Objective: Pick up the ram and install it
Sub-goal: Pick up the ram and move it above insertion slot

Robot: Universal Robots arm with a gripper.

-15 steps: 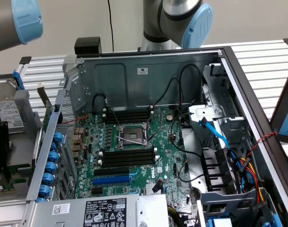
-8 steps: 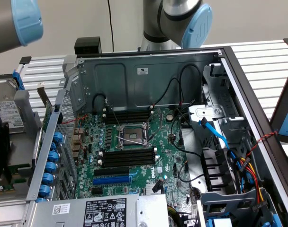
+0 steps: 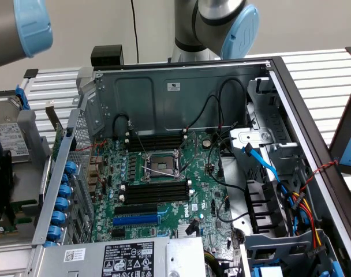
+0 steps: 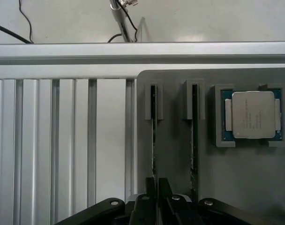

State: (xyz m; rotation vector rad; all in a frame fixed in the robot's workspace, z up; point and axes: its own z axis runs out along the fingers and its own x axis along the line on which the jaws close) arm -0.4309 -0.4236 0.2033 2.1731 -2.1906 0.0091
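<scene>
Where the pincer (image 4: 156, 182) hangs, the ram (image 4: 153, 140) stands.

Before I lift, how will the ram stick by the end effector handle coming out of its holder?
The ram is a thin board standing on edge in the grey holder, so probably stiff and light, yet apt to tip once free. Its narrow edge faces the end effector; a skewed pull might bind it.
</scene>
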